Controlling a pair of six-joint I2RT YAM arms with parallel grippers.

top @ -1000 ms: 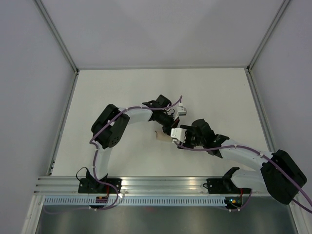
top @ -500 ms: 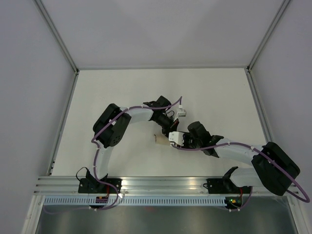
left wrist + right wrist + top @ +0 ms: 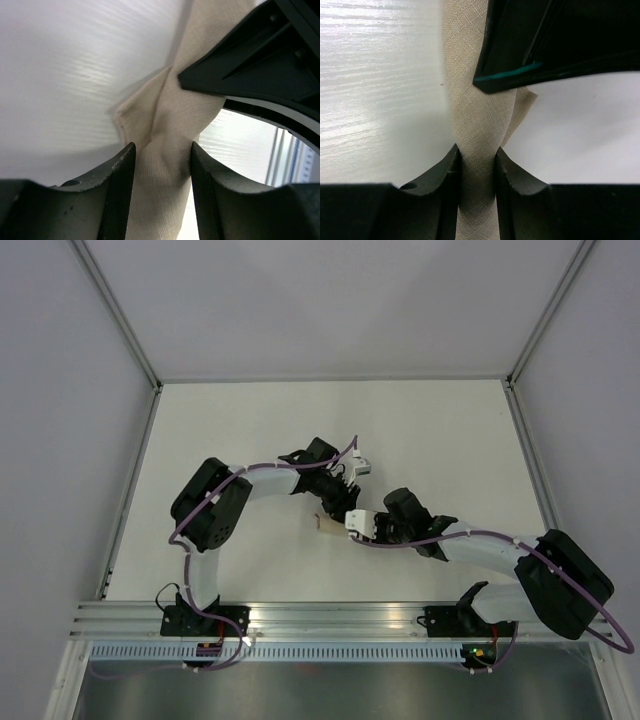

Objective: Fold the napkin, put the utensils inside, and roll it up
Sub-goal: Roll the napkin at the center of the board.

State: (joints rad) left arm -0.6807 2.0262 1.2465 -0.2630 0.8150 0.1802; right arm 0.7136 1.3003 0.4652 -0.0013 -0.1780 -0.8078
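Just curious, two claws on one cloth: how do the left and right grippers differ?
The right gripper holds its fingers close together; the left gripper holds them wider apart. The right pinches the napkin into a narrow waist; at the left the cloth bunches fuller. Both straddle the same beige napkin.

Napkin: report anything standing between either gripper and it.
Nothing visible does. The napkin runs straight between the fingers of the right gripper, which pinch it. It also runs between the fingers of the left gripper; whether those are squeezing it is unclear.
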